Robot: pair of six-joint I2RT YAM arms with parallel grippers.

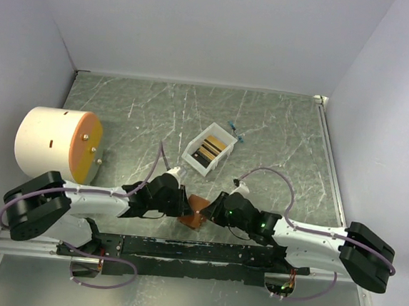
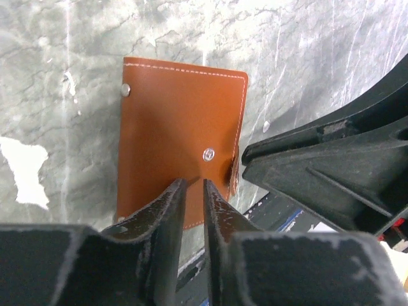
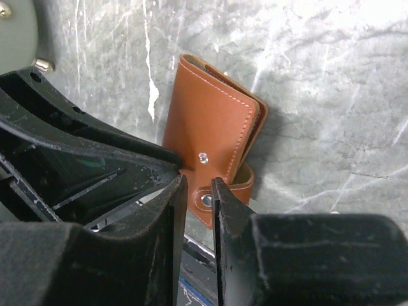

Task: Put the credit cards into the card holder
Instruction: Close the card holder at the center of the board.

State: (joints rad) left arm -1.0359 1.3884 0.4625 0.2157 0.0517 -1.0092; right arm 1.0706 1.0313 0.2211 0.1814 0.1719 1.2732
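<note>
The card holder (image 1: pixel 195 218) is a brown leather wallet, folded shut, lying near the table's front edge between my two arms. My left gripper (image 2: pixel 193 183) stands over its cover (image 2: pixel 182 121), jaws a narrow slit apart with only leather showing through. My right gripper (image 3: pixel 199 182) comes in from the other side, jaws narrowly apart over the loose snap tab (image 3: pixel 205 205), which hangs unsnapped. I see nothing pinched in either. The credit cards (image 1: pixel 209 152), dark and gold, stand in a white box behind the wallet.
The white box (image 1: pixel 196 161) sits mid-table behind the wallet. A large white cylinder with an orange end (image 1: pixel 56 142) lies at the left. Walls close in on three sides. A black base rail (image 1: pixel 182 250) runs just below the wallet.
</note>
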